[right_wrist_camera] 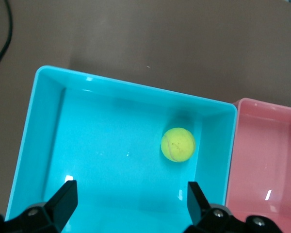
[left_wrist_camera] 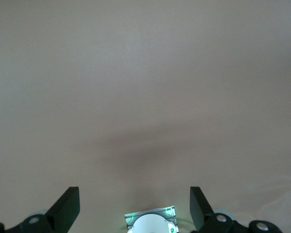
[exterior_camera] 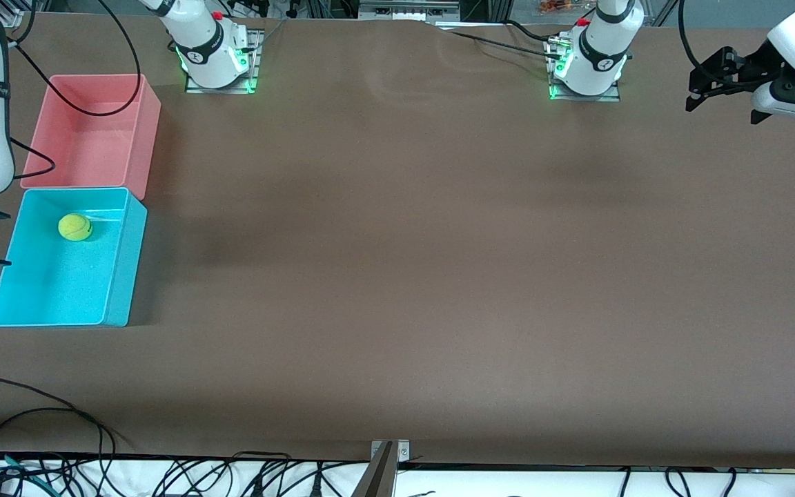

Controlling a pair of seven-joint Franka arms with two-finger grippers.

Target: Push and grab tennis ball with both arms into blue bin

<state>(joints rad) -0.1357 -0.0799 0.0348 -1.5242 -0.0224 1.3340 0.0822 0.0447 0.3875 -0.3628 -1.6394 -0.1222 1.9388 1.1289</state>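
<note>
The tennis ball lies on the floor of the blue bin, in the part nearest the pink bin. In the right wrist view the ball rests free in the blue bin. My right gripper hangs open and empty above the bin's outer edge, and the right wrist view shows it over the bin floor, apart from the ball. My left gripper waits open and empty in the air at the left arm's end of the table, and in the left wrist view it is over bare table.
A pink bin stands against the blue bin, farther from the front camera, and it also shows in the right wrist view. Black cables lie along the table's front edge. The left arm's base shows below the left gripper.
</note>
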